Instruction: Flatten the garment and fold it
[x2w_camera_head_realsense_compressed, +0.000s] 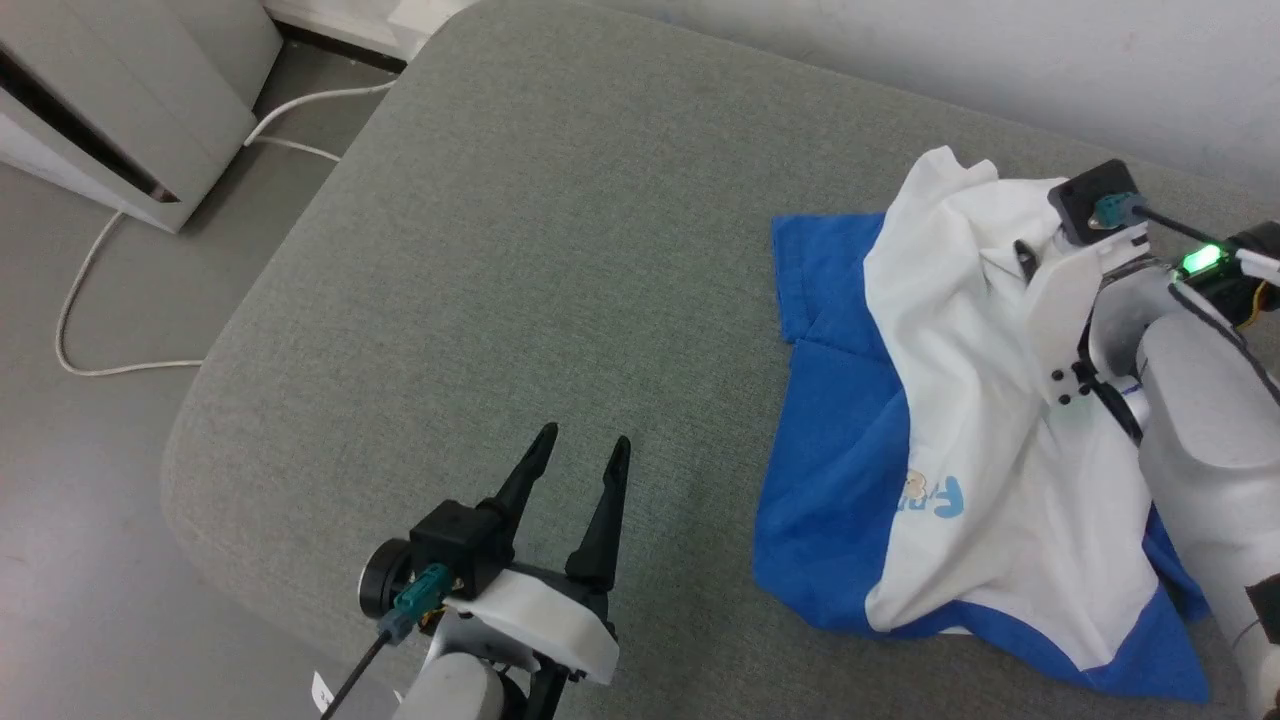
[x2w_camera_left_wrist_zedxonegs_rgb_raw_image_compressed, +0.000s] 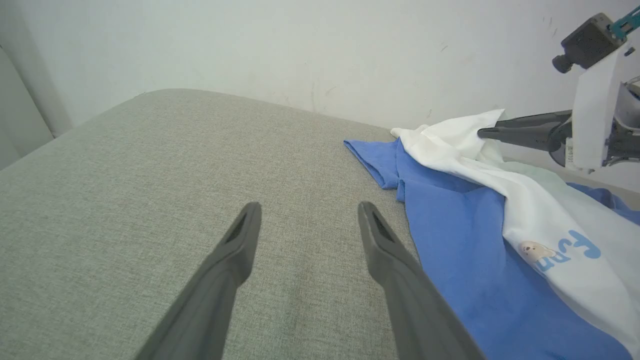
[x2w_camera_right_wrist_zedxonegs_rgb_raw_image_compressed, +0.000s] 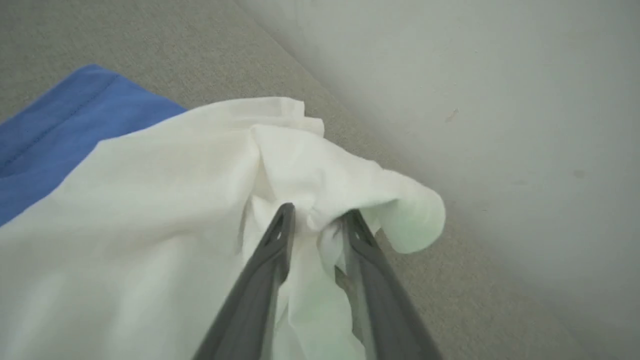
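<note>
The garment (x2w_camera_head_realsense_compressed: 960, 400) lies crumpled on the right side of a grey padded surface (x2w_camera_head_realsense_compressed: 500, 250), white body over bright blue sleeves, a small bear patch and light-blue lettering showing. In the left wrist view the garment (x2w_camera_left_wrist_zedxonegs_rgb_raw_image_compressed: 450, 240) spreads to the right of my fingers. My right gripper (x2w_camera_head_realsense_compressed: 1017, 256) reaches into a raised bunch at its far white edge. In the right wrist view the garment (x2w_camera_right_wrist_zedxonegs_rgb_raw_image_compressed: 150, 200) is bunched between the right gripper (x2w_camera_right_wrist_zedxonegs_rgb_raw_image_compressed: 318, 212), whose jaws stand partly apart. My left gripper (x2w_camera_head_realsense_compressed: 585, 437) hovers open and empty near the front edge, left of the garment; the left gripper (x2w_camera_left_wrist_zedxonegs_rgb_raw_image_compressed: 306, 205) points across bare fabric.
A pale wall (x2w_camera_left_wrist_zedxonegs_rgb_raw_image_compressed: 300, 45) runs close behind the surface's far edge. On the floor to the left stand a white appliance (x2w_camera_head_realsense_compressed: 100, 100) and a white cable (x2w_camera_head_realsense_compressed: 85, 290). The surface's rounded front-left corner (x2w_camera_head_realsense_compressed: 200, 440) drops to the floor.
</note>
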